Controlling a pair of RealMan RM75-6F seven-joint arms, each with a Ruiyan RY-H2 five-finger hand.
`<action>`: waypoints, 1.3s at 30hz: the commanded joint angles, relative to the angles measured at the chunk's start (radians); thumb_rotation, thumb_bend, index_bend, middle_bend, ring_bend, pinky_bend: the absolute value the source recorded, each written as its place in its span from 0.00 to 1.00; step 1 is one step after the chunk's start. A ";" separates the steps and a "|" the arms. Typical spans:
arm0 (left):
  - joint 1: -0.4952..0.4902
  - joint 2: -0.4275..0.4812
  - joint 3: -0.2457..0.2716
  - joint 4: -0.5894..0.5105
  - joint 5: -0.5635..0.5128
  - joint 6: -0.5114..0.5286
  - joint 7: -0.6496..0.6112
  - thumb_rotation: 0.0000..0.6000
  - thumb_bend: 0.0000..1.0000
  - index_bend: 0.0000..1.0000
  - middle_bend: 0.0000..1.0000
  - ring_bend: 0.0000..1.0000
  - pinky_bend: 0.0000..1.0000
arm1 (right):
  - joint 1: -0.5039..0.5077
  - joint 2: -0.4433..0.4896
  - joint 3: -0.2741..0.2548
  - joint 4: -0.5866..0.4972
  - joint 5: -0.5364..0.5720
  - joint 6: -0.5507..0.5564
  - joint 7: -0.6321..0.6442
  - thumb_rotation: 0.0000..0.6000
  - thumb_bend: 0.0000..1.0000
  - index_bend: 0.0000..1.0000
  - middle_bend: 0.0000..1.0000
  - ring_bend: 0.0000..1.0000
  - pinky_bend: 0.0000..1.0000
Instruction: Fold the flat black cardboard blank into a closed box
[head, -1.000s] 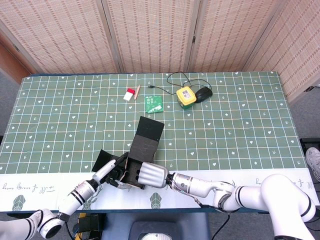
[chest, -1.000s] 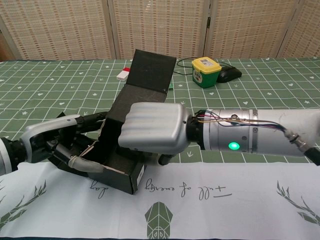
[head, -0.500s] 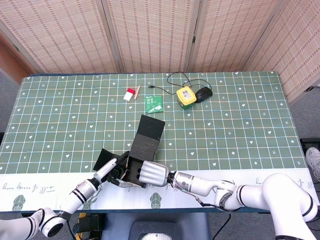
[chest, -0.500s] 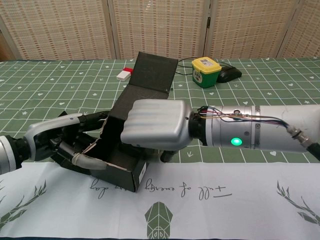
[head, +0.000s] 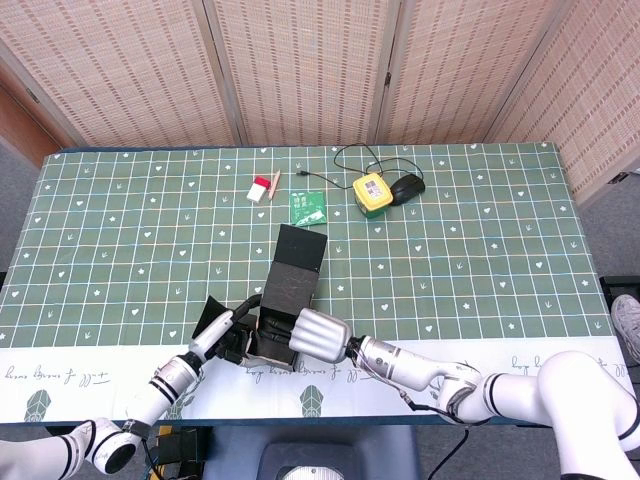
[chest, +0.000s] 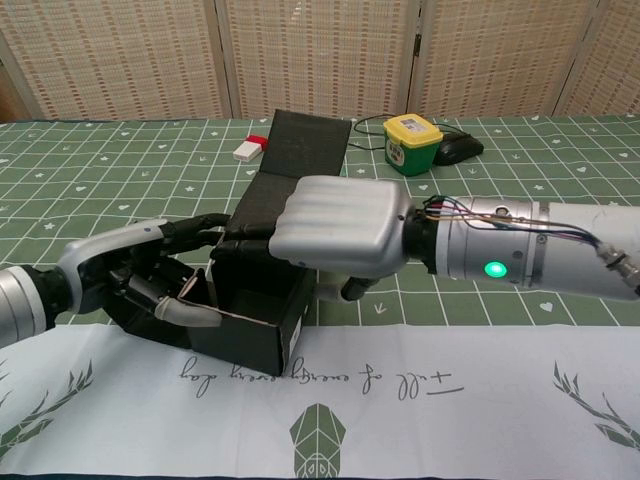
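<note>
The black cardboard box (head: 287, 296) (chest: 256, 322) stands half folded near the table's front edge, its long lid panel (head: 300, 248) (chest: 308, 147) rising away from me. My right hand (head: 319, 333) (chest: 345, 226) grips the box from the right, fingers stretched leftward across its top. From the left, my left hand (head: 226, 340) (chest: 148, 286) holds the side wall and its loose flap (head: 209, 316), one finger reaching to the top rim. The box's inside is largely visible between both hands.
At the back stand a yellow box (head: 371, 192) (chest: 414, 142), a black mouse (head: 406, 185) with its cable, a green packet (head: 307, 207) and a small red-and-white item (head: 263, 188) (chest: 248, 148). A white printed strip (chest: 420, 390) runs along the table's front edge.
The box has shifted slightly away and now stands squarer on the table. My right hand moved away from me; my left hand stayed on the left side.
</note>
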 joint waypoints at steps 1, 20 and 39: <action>0.018 -0.012 -0.025 -0.009 -0.043 0.011 0.058 1.00 0.04 0.05 0.13 0.66 0.80 | -0.033 0.016 0.011 -0.032 0.023 0.040 0.004 1.00 0.39 0.00 0.07 0.69 0.93; 0.100 0.056 -0.111 -0.222 -0.242 0.063 0.406 1.00 0.04 0.00 0.07 0.63 0.79 | -0.328 0.175 -0.013 -0.496 0.422 0.155 0.124 1.00 0.34 0.00 0.17 0.68 0.92; 0.172 0.161 -0.162 -0.330 -0.235 0.155 0.450 1.00 0.04 0.00 0.06 0.63 0.79 | -0.319 -0.028 0.122 -0.447 0.781 0.012 0.289 1.00 0.09 0.00 0.00 0.62 0.92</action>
